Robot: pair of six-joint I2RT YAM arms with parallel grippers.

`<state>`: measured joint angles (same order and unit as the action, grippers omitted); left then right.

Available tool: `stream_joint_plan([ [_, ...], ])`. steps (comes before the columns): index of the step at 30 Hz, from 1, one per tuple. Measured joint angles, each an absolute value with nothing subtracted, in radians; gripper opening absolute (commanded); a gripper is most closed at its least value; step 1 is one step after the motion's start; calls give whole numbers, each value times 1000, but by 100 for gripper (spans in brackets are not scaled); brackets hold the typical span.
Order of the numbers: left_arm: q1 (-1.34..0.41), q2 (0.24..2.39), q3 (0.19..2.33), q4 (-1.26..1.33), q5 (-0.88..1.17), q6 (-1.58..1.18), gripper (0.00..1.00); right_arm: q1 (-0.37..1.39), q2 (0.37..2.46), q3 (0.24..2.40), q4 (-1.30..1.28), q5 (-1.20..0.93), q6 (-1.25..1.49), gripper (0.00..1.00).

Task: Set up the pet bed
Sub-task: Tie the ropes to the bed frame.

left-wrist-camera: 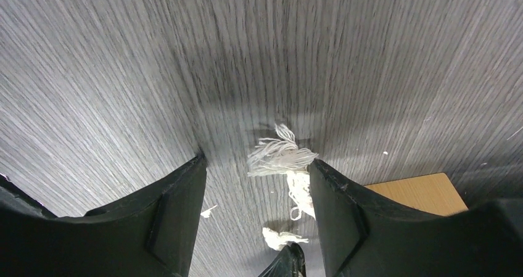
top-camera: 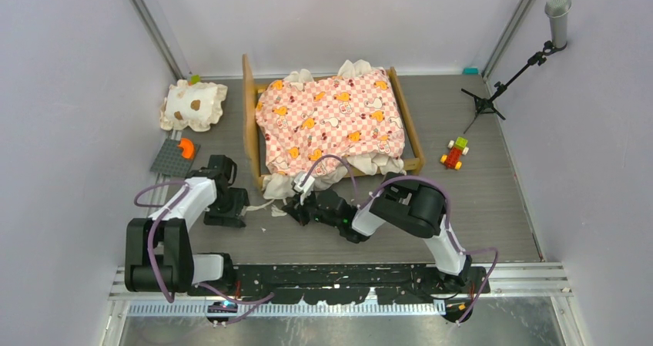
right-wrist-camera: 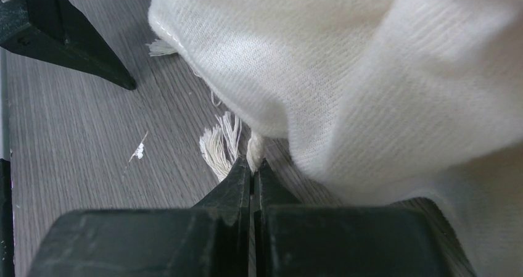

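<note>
Nearest the arm bases, the left gripper (left-wrist-camera: 258, 161) hangs just over the table (top-camera: 477, 207) with its jaws apart and nothing between them but a frayed white tassel (left-wrist-camera: 280, 157) lying loose on the wood grain. Beside it, the right gripper (right-wrist-camera: 253, 166) reaches across to the near-left corner of the bed. Its jaws are pressed together on a thin tassel cord (right-wrist-camera: 254, 146) that runs up into the cream ruffle (right-wrist-camera: 345, 73) of the mattress.

Behind them stands the pet bed (top-camera: 249, 122) in the middle of the table, headboard to the left. Its pink checkered mattress (top-camera: 331, 119) is already inside the frame but sits rumpled, and the ruffle spills over the near rail at that corner. So the main piece looks placed — what seems left is tugging or tucking this corner so the mattress lies flat.

Farther back at the left, the small cream pillow (top-camera: 192, 105) lies on the table, well apart from the bed. If it belongs on the bed, that step is not yet done.
</note>
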<state>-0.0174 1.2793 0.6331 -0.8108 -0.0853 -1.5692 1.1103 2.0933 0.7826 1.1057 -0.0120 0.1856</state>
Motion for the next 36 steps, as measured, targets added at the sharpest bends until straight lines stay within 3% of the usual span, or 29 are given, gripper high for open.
stream_joint_plan([
  [9,-17,1304,654,-801,-84,-1588,58,1114,2108,783,1114,-12,186,1],
  [23,-17,1227,684,-778,-72,-1598,58,1119,2108,783,1116,7,187,1],
  [36,-17,1358,690,-749,-68,-1617,59,1120,2109,783,1117,22,188,1],
])
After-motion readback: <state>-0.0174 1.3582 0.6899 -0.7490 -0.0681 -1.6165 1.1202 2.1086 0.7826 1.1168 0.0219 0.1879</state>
